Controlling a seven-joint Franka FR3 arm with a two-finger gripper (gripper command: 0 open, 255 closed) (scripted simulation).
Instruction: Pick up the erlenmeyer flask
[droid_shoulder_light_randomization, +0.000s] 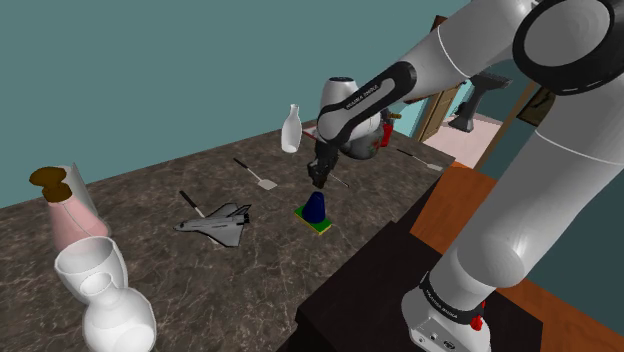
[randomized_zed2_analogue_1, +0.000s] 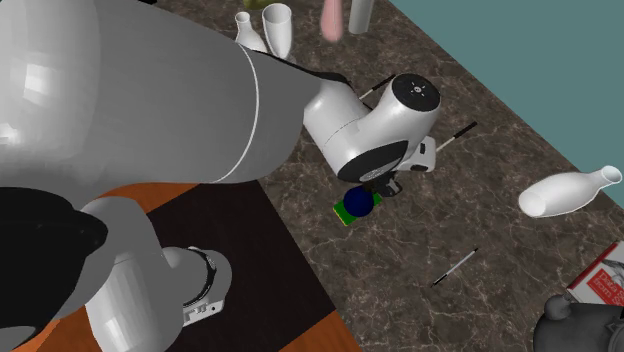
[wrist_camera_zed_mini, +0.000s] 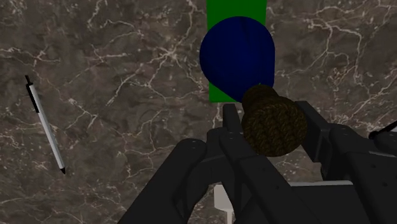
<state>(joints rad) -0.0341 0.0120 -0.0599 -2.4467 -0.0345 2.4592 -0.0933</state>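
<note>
We see the arm (droid_shoulder_light_randomization: 520, 180) rise from its stand (droid_shoulder_light_randomization: 400, 300) and run out past the picture's edge. The forearm then slopes back down towards the erlenmeyer flask (droid_shoulder_light_randomization: 316, 207). The wrist is bent so that the gripper (droid_shoulder_light_randomization: 318, 181) points straight down, directly above the flask's top.

The flask is dark blue and stands upright on a green pad (droid_shoulder_light_randomization: 322, 228) on the dark marbled counter (droid_shoulder_light_randomization: 150, 260), close to the counter edge nearest the stand. From the hand's camera we look down on its round blue body (wrist_camera_zed_mini: 236, 54). Its brown stopper (wrist_camera_zed_mini: 273, 127) is right at the gripper's tip. We cannot tell whether the jaws are clamped on the stopper or only stand around it.

From above, the wrist's white housing (randomized_zed2_analogue_1: 385, 125) covers the flask's neck and most of the gripper. Only part of the blue body (randomized_zed2_analogue_1: 358, 203) and a strip of the pad (randomized_zed2_analogue_1: 343, 214) show past it.

A pen (wrist_camera_zed_mini: 46, 127) lies on the counter well apart from the flask. A toy shuttle (droid_shoulder_light_randomization: 216, 222) and a spatula (droid_shoulder_light_randomization: 258, 176) lie near it. Behind the wrist, beyond the flask, is something red (droid_shoulder_light_randomization: 383, 135) that is half covered, and we cannot make out what it is.
</note>
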